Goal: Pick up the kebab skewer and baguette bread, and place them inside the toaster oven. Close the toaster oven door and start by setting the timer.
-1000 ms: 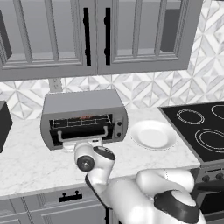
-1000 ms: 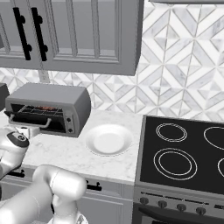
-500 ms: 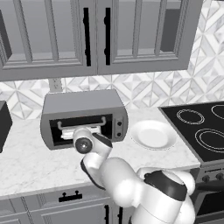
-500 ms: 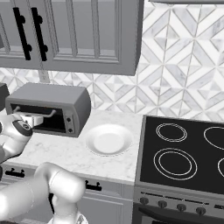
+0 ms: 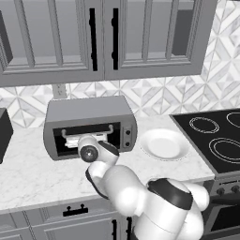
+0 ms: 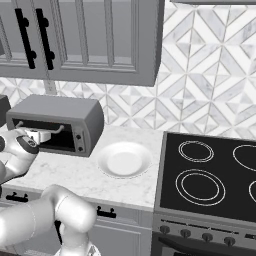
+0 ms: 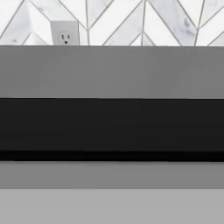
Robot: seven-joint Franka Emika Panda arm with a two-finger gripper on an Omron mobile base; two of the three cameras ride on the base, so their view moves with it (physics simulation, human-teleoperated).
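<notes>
The arm reaches forward, its tool (image 5: pixel 89 139) spread wide and empty at the toaster oven (image 5: pixel 89 125) mouth. A white plate (image 5: pixel 164 144) sits just right on the counter (image 5: pixel 33 173), beside the stove (image 5: pixel 211 140).

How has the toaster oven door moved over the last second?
Yes. The toaster oven door has swung up against the fixed toaster oven body, pushed by the claw, nearly shut.

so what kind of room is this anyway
A kitchen, rendered rather than real. A toaster oven sits on a marble counter beside a black stovetop, with grey wall cabinets above and a white plate laid out.
</notes>
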